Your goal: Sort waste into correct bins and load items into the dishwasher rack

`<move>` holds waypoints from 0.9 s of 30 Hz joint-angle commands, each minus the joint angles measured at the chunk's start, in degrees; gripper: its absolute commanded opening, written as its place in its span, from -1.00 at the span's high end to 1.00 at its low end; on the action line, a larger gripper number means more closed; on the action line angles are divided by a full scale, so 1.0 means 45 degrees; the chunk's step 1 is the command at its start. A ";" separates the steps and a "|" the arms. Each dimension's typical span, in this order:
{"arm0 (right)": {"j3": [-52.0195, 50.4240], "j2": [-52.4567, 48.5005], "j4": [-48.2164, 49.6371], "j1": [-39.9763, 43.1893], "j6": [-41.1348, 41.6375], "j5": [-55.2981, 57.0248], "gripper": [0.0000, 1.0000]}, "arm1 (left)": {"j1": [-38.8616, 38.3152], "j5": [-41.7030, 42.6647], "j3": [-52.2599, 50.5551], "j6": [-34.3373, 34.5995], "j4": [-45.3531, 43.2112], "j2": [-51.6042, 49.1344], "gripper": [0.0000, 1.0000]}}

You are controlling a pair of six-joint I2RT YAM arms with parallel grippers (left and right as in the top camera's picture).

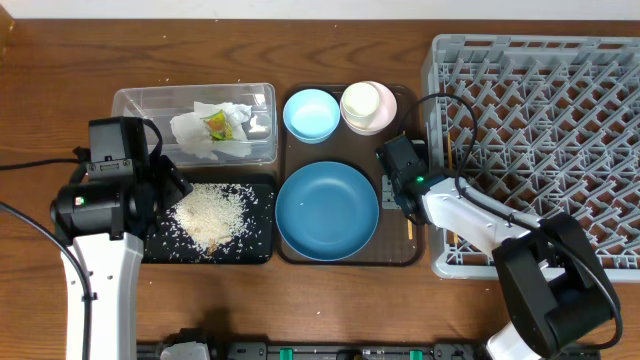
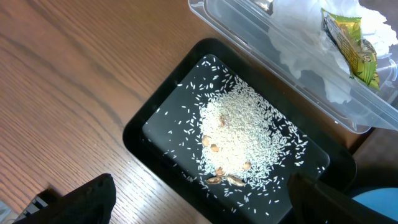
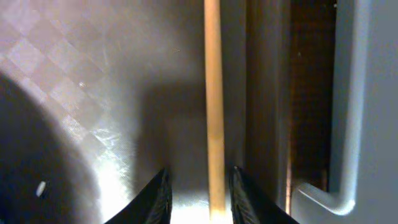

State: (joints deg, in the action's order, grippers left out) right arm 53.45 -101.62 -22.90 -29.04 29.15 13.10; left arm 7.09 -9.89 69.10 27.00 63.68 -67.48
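A thin wooden chopstick lies on the brown serving tray, along its right rim beside the dishwasher rack. My right gripper is low over it, jaws open and straddling the stick, which sits nearer the right finger. The dark-blue plate, light-blue bowl and pink bowl rest on that tray. My left gripper hangs wide open and empty above the black tray of rice. The napkin and wrapper lie in the clear tub.
The grey rack wall stands close to the right of my right fingers. The plate's dark edge is to their left. A few brown scraps lie among the rice. Bare wooden table spreads left of the black tray.
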 commanded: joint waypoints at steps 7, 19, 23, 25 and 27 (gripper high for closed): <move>-0.0306 -0.0160 0.0000 0.0063 0.0131 -0.0253 0.74 | 0.0063 -0.0291 0.0267 0.0019 0.0039 0.0029 -0.82; -0.0306 -0.0160 -0.0005 0.0034 0.0126 -0.0253 0.70 | 0.0063 -0.0291 0.0267 0.0019 0.0039 0.0029 -0.82; -0.0311 -0.0160 -0.0010 0.0029 0.0126 -0.0253 0.68 | 0.0063 -0.0291 0.0267 0.0019 0.0039 0.0029 -0.82; -0.0311 -0.0160 -0.0010 0.0029 0.0126 -0.0253 0.70 | 0.0063 -0.0291 0.0267 0.0019 0.0039 0.0029 -0.82; -0.0321 -0.0160 -0.0010 0.0029 0.0117 -0.0253 0.77 | 0.0063 -0.0291 0.0267 0.0019 0.0039 0.0029 -0.82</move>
State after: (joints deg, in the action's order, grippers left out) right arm 53.39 -101.62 -22.59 -29.06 29.50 12.27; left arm 7.09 -9.89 69.10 27.00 63.68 -67.48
